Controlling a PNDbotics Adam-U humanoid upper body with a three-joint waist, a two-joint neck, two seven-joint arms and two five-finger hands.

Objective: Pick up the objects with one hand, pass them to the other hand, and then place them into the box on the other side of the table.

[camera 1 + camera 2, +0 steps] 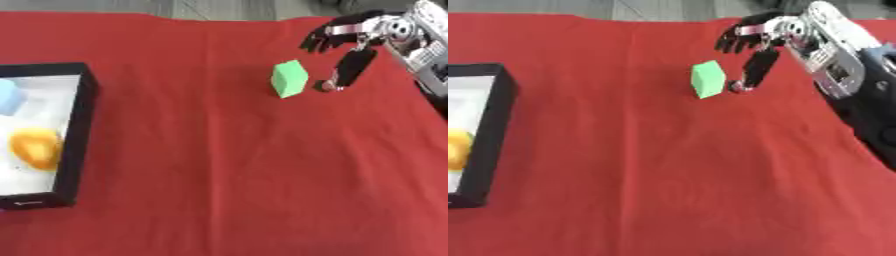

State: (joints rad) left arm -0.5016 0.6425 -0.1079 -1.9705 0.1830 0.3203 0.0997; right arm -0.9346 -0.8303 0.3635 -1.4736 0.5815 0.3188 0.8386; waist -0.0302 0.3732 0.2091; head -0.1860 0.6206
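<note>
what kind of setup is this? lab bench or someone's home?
Most likely a lab or test bench for handover trials, not a home. A plain red cloth covers the whole table, a black-walled box sits at the left edge with sample objects inside, and the right hand hovers beside a lone green block.

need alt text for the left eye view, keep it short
The right robot hand reaches in from the upper right, fingers open, just beside a green block on a red tablecloth. At the left edge sits a black-walled box that already holds an orange object and a light blue one. The left hand is out of view.
</note>
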